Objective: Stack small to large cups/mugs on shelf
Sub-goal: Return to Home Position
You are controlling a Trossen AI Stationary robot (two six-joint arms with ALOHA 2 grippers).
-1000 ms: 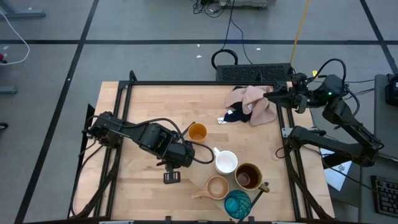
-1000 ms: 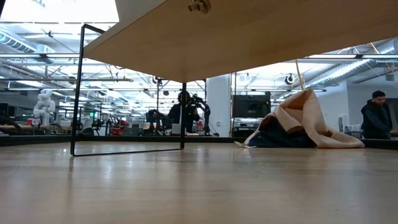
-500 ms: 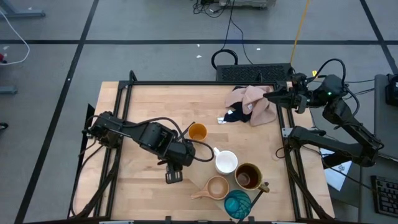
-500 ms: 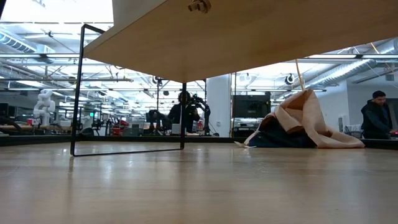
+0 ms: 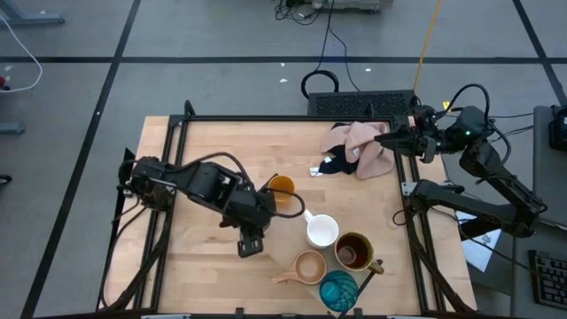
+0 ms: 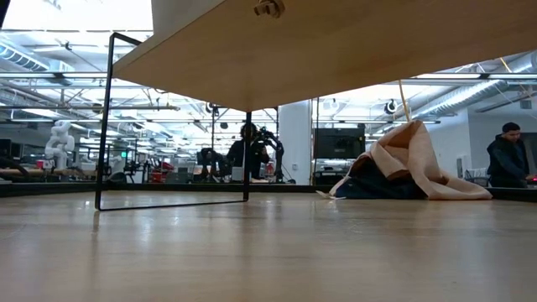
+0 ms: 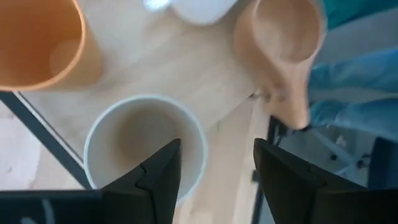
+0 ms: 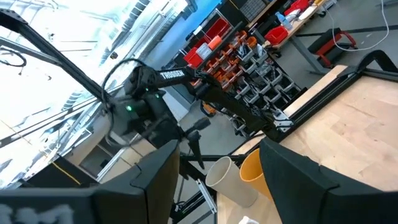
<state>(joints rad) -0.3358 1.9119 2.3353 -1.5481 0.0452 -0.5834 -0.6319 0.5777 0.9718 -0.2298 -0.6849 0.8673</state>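
The left claw (image 5: 250, 245) hovered spread and empty over the shelf (image 6: 336, 50). Directly beneath it stood the beige-grey cup (image 7: 144, 146), upright and empty, and the orange cup (image 5: 282, 188), also empty, stood just beyond. To the claw's right, the white handled mug (image 5: 322, 232) pointed its handle toward the orange cup. The right claw (image 5: 387, 137), spread, sat by the pink cloth (image 5: 365, 149). The left arm (image 8: 176, 75) read "TROSSEN".

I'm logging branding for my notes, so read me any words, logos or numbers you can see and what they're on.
"TROSSEN": white letters on the left arm, in the right wrist view.
Small white slip on the table: too small to read.
Nothing else is legible.
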